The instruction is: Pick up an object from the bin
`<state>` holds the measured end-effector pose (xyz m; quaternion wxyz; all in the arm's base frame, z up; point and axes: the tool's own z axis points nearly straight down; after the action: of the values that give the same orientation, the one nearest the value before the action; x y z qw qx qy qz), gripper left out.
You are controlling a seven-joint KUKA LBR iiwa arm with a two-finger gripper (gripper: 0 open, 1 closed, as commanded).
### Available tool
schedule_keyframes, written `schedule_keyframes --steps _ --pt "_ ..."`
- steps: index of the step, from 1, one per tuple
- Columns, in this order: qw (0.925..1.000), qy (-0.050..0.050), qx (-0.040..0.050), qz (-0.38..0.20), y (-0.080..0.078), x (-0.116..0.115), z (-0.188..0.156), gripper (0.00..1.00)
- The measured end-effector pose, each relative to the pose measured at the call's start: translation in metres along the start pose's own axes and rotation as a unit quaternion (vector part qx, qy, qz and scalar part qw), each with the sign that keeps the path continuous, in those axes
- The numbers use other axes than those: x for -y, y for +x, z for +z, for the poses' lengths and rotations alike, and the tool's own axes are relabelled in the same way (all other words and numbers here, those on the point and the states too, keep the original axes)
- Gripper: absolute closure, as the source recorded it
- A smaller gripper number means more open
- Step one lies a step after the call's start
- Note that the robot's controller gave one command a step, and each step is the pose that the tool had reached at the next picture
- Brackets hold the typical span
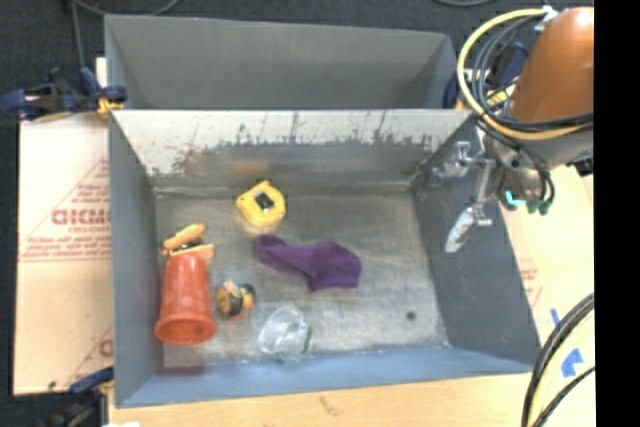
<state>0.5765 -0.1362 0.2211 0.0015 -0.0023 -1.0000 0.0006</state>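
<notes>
We find no visible progress on the task. The two-finger gripper [455,201] hangs over the right sloping wall of the grey metal bin [300,75], its fingers spread apart with nothing between them.

All the loose things lie on the bin floor, well apart from the gripper, to its left in the view:
- a purple crumpled cloth [310,261], the nearest, about mid-floor
- a yellow round tape-measure case [261,205] behind the cloth
- an orange-red plastic cup [186,303] on its side by the left wall
- a small orange piece [186,237] just beside the cup's narrow end
- a small multi-coloured figure [235,298] beside the cup
- a clear crumpled plastic piece [284,333] near the front wall

Nothing is lifted. In our judgement all the work is left: choosing a thing, descending, closing, raising.
</notes>
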Motion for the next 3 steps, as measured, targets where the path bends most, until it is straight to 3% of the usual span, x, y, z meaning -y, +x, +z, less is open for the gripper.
schedule_keyframes --steps 1,2,3 --pt "1.0 0.001 0.0038 -0.001 -0.002 -0.001 -0.004 0.0" --pt "0.9994 0.001 0.0057 -0.035 0.016 -0.023 0.045 0.0" --pt "0.9967 0.0 0.0012 -0.081 0.026 -0.074 0.061 0.0"
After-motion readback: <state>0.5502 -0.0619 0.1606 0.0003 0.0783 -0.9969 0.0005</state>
